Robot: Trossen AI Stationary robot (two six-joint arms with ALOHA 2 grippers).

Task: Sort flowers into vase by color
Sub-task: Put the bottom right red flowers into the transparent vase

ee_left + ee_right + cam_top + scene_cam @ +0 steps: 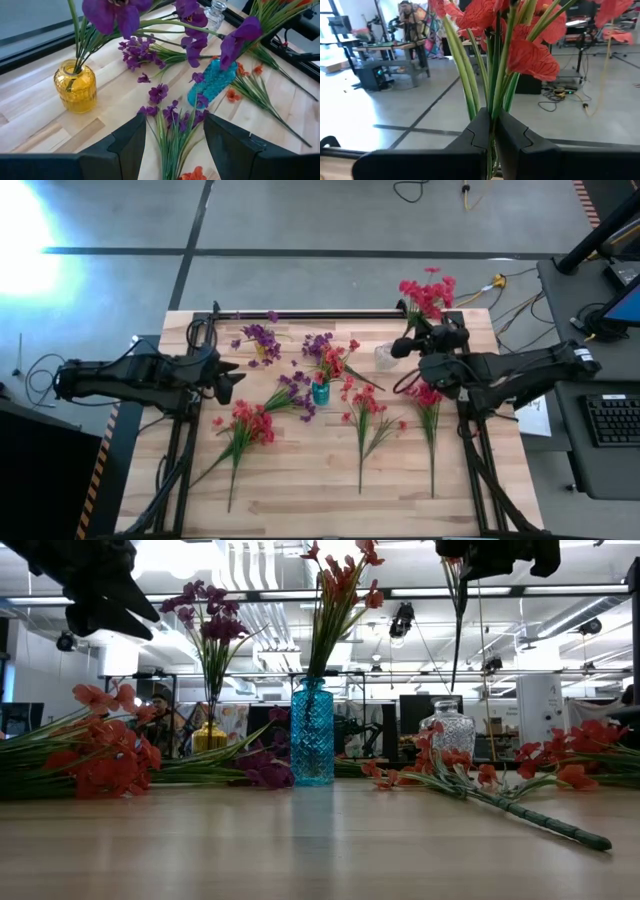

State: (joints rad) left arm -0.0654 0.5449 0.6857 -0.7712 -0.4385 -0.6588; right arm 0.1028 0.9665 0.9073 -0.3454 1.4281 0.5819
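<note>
My left gripper point(236, 383) hangs above the left part of the pale wooden table point(300, 500), its fingers apart and holding nothing. Just below it on the table lies a loose red-blossomed sprig with long green leaves point(243, 432), stem pointing toward the table's near edge. Beyond the left gripper, toward the far edge, a squat amber glass vase point(76, 90) stands upright with purple flowers point(260, 338) in it. Straight ahead of my left gripper's fingers, a purple sprig point(172, 120) lies flat, its blossoms beside the foot of a tall teal cut-glass vase point(312, 732). That vase stands upright near the table's middle and holds only red-flowered stems.

Right of the teal vase one more red sprig lies on the wood, stem toward the near edge. A small clear glass vase point(447, 730) stands behind it, toward the far edge, with nothing in it that I can make out.

My right gripper point(492, 137) is lifted above the right side of the table, close to the clear vase, and is clamped on the green stems of a red-flowered bunch point(520, 35), whose blossoms stick out past the fingertips toward the far edge. Another red sprig point(428, 415) lies below my right arm.
</note>
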